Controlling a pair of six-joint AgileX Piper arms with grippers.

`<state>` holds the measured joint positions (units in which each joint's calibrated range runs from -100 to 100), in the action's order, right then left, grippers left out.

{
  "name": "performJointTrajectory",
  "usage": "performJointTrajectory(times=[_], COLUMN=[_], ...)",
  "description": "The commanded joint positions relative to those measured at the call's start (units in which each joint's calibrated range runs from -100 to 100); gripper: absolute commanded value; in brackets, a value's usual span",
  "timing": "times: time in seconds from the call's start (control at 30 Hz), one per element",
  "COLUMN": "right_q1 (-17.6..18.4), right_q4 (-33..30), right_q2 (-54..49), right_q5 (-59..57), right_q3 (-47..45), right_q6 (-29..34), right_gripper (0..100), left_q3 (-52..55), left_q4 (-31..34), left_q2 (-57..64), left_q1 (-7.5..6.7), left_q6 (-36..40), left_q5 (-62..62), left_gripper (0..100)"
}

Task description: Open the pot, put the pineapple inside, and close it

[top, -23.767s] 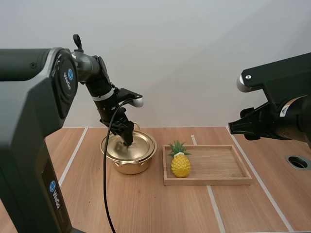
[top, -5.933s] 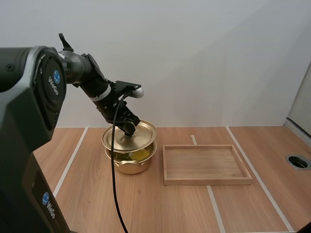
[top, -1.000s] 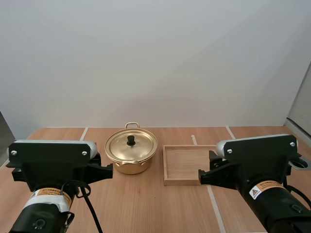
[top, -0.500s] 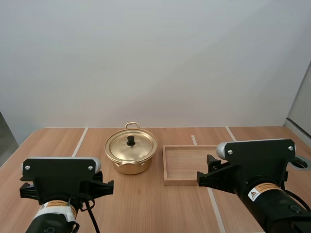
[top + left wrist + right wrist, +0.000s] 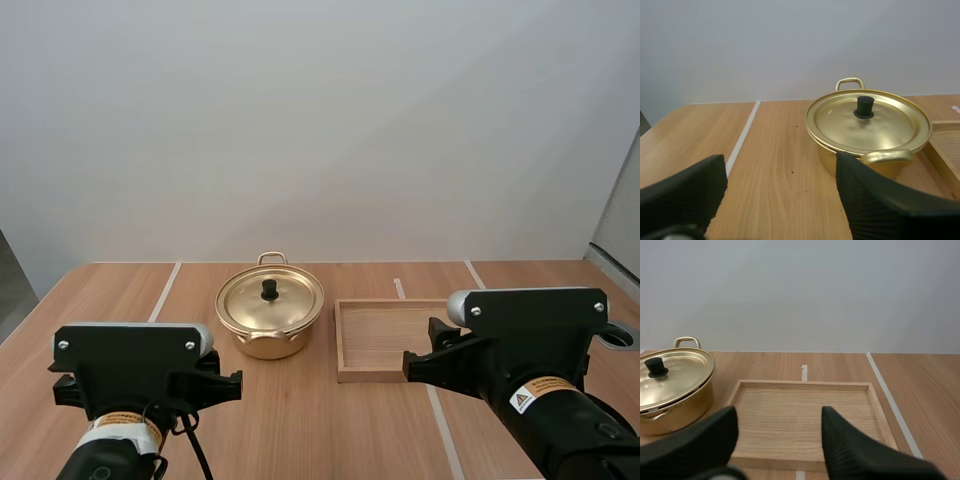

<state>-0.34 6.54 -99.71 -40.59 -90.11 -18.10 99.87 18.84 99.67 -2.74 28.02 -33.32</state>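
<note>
1. I see a light wooden table (image 5: 330, 430), with white lines (image 5: 163, 292) running away from the arms' bases.
2. A gold pot (image 5: 268, 330) stands on it, left of centre, with its lid (image 5: 285, 305) on.
3. A shallow wooden tray (image 5: 380, 335) lies flat just beside the pot, on its right, with a narrow gap between them.
</note>
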Motion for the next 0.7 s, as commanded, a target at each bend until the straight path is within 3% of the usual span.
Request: performJointTrajectory(times=[0.0,0.03,0.33,0.67], right_q1=[0.1,0.1,0.1,0.1], right_q4=[-0.1,-0.1,0.0,0.0], right_q2=[-0.3,-0.3,-0.3,-0.3], right_q5=[0.6,0.6,0.6,0.6], right_q3=[-0.1,-0.1,-0.1,-0.1], right_q6=[-0.2,-0.2,-0.1,-0.1], right_gripper=[6,0,0,0], left_q3=[0.1,0.1,0.1,0.1], left_q4=[-4.9,-6.0,-10.9,-11.1], left_q2=[0.3,0.3,0.3,0.3], left_q1=[0.0,0.07,0.23,0.23], left_q6=[-4.1,-5.1,-10.0,-10.0], left_q5=[2.0,2.2,2.7,2.7], left_gripper=[100,100,100,100])
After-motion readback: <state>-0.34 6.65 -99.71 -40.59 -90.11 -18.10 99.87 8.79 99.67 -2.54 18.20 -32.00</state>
